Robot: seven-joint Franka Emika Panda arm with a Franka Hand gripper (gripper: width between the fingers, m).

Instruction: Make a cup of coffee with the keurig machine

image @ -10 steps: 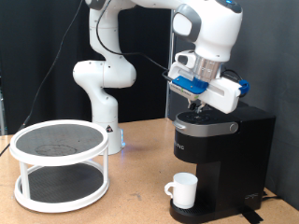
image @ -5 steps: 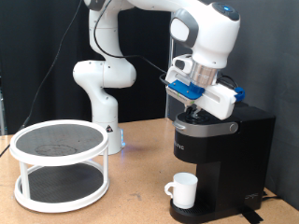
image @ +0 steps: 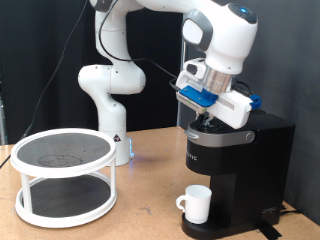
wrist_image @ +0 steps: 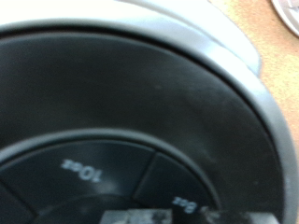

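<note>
The black keurig machine (image: 238, 165) stands at the exterior view's right with its lid down. The white cup (image: 196, 203) sits on its drip tray under the spout, handle to the left. My gripper (image: 208, 120) points down with its fingertips against the front of the machine's top. The wrist view is filled by the black rounded top (wrist_image: 140, 84) with its silver rim and its "10oz" button (wrist_image: 82, 170). My gripper (wrist_image: 161, 217) shows only as grey tips close together at the frame's edge, with nothing between them.
A white two-tier round stand (image: 65, 175) with dark mesh shelves stands at the exterior view's left on the wooden table (image: 140, 215). The arm's white base (image: 108, 100) is behind it.
The hand has shifted slightly down and to the exterior view's left onto the machine's top, then held still. The cup and the stand have not moved.
</note>
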